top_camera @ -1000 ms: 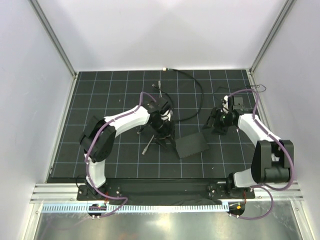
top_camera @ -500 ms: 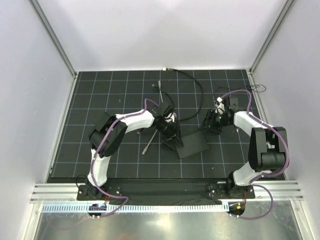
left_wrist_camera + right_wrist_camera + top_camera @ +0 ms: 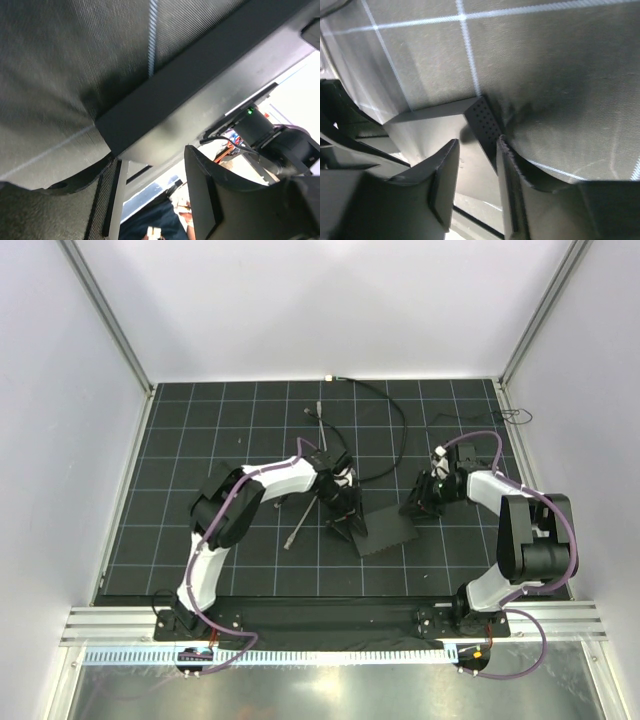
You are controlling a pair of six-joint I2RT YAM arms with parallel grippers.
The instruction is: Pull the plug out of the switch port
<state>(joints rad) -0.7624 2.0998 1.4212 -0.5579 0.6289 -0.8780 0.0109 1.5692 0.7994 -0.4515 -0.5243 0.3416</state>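
The flat black switch box [image 3: 388, 531] lies on the grid mat. Its port does not show. A thin black cable [image 3: 398, 427] loops from the back and curves left behind the box, under my left arm. The cable's near end lies by my left arm. The left gripper [image 3: 152, 161] is open, with the box's long edge [image 3: 200, 95] just ahead of its fingers. My right gripper [image 3: 417, 506] is at the box's right corner. It [image 3: 476, 146] is open, its fingers astride the box's perforated side [image 3: 484, 121].
A thin grey cable with a silver tip [image 3: 295, 530] lies left of the box, under the left arm. Another part of it lies at the back [image 3: 318, 410]. White walls with metal posts enclose the mat. A metal rail runs along the near edge.
My left gripper has moved right and nearer, onto the box's left end. My right gripper has moved left and down to the box's right corner.
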